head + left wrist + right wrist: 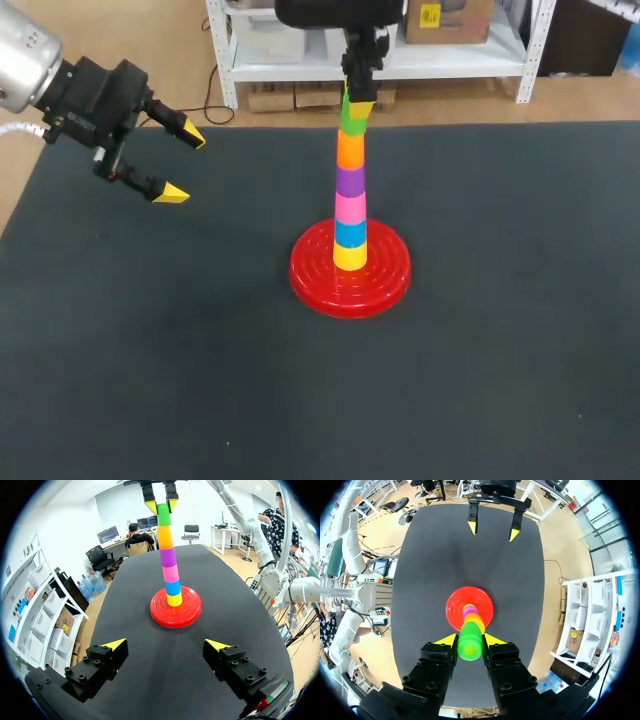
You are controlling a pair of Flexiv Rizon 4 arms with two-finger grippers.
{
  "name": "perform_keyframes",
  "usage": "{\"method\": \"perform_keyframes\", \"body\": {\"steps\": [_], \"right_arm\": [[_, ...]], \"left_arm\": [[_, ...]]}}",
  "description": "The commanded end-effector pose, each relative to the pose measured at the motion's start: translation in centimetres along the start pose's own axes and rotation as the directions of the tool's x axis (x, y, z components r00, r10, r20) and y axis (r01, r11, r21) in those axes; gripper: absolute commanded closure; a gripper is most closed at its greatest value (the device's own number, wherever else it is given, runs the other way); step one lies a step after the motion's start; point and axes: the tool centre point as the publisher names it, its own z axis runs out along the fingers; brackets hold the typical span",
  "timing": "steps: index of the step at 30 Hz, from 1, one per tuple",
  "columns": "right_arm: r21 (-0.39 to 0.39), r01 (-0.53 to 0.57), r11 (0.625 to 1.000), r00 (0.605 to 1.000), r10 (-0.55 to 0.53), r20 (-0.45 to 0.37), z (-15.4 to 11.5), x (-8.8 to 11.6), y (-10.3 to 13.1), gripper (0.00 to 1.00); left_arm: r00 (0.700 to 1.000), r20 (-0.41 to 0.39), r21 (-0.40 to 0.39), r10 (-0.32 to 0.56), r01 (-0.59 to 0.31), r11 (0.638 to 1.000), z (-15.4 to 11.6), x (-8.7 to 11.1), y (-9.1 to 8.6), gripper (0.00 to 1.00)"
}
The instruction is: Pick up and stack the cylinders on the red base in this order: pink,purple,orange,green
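One green cylinder (pixel 470 649), clamped in the right gripper (pixel 470 641) for seating, tops the stack (pixel 350 195) on the red base (pixel 312 278); left gripper (pixel 182 165) gapes empty, upper left.

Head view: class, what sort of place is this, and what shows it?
Probably a robot training lab: a left gripper hangs open over a dark table, while the right gripper is shut on the green cylinder topping a toy stack on a red base.
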Motion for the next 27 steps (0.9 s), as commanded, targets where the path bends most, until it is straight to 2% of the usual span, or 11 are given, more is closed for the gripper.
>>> {"method": "perform_keyframes", "body": {"steps": [1, 8, 27], "right_arm": [[-0.001, -0.001, 1.000, 1.000, 0.001, 0.002, 0.3, 0.0, -0.1, 1.00], [0.009, -0.002, 1.000, 1.000, 0.002, 0.005, -0.1, 0.0, -0.3, 1.00], [-0.033, 0.004, 0.999, 1.000, -0.005, -0.025, 1.1, -0.2, -0.8, 1.00]], "left_arm": [[1.000, -0.001, 0.001, 0.001, -0.001, 1.000, 0.0, 0.1, 0.1, 0.00], [1.000, -0.001, 0.001, 0.001, -0.001, 1.000, 0.0, 0.1, 0.1, 0.00], [1.000, -0.001, 0.001, 0.001, -0.001, 1.000, 0.0, 0.1, 0.1, 0.00]]}}
